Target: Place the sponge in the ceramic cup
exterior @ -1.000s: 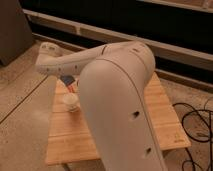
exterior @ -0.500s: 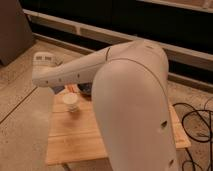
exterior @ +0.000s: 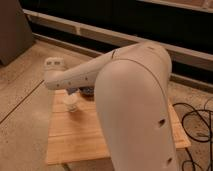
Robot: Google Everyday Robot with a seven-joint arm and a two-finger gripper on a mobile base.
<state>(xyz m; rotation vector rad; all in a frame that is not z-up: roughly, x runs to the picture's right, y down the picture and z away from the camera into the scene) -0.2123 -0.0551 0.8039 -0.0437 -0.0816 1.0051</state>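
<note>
The hand (exterior: 74, 92) was held just above the cup (exterior: 71, 104) on the table (exterior: 80, 140). Its state could not be told, nor was the sponge seen. The cup could be tipped if its rim were struck.

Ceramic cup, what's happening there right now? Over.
Gripper just above ceramic cup, mostly hidden under arm. Cup upright on wooden table. Sponge not seen.

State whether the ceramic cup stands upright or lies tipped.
Upright: the ceramic cup stands on its base on the table, rim upward. The tool hangs above it, partly hidden by the arm.
</note>
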